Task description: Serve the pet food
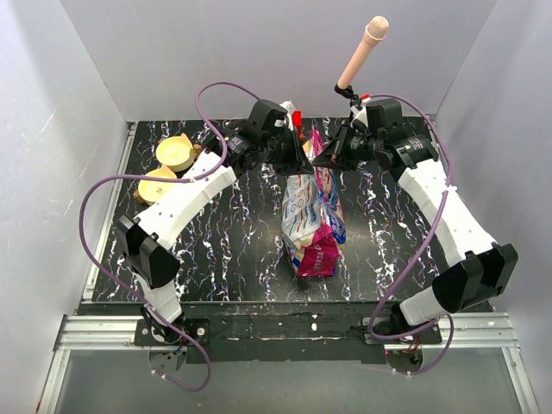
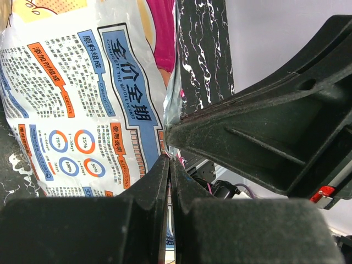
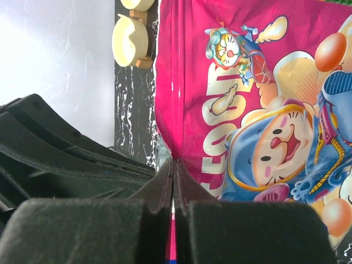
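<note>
The pet food bag point(image 1: 310, 216), glossy white, blue and magenta, stands upright mid-table with its top end held up. My left gripper point(image 1: 304, 157) is shut on the bag's top edge from the left; its wrist view shows the white printed back panel point(image 2: 82, 99) and the foil pinched between the fingertips point(image 2: 159, 173). My right gripper point(image 1: 316, 159) is shut on the same top edge from the right; its wrist view shows the magenta cartoon front point(image 3: 247, 99). The two grippers meet tip to tip. No kibble is visible.
Two tan round bowls point(image 1: 177, 153) point(image 1: 158, 184) sit at the back left of the black marbled table point(image 1: 224, 250); they also show in the right wrist view point(image 3: 131, 39). A pink microphone-like rod point(image 1: 362, 52) stands behind the right arm. White walls enclose the table.
</note>
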`<state>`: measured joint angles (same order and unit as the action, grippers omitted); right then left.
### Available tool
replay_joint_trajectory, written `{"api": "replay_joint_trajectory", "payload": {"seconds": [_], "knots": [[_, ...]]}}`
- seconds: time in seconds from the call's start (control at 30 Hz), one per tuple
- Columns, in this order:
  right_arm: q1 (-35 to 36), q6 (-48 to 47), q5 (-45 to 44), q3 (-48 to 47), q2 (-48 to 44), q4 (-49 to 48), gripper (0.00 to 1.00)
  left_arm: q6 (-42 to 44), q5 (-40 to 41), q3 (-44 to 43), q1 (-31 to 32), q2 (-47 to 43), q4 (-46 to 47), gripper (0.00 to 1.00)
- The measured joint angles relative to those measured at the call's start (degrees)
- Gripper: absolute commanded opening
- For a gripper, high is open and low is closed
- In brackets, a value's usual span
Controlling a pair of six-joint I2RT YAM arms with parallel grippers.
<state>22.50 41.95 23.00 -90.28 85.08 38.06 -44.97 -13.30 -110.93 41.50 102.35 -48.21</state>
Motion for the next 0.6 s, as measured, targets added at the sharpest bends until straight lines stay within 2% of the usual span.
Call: {"api": "replay_joint_trajectory", "payload": {"seconds": [0.17,0.43,0.6], "knots": [[1.18,-0.42,-5.6,-1.4,-0.31,2.67,0.01,-0.48,2.78,0.0,0.44,-0.02,-0.5,0.0],[7.54,-3.82,-26.91,-10.03,0.61,15.19,0.01,-1.16,6.4,-0.46,1.6,-0.02,-0.48,0.0],[8.11,-6.93,-37.44,-14.16,2.6,24.7,0.01,-1.18,7.21,-1.79,1.46,-0.15,-1.64,0.0]]}}
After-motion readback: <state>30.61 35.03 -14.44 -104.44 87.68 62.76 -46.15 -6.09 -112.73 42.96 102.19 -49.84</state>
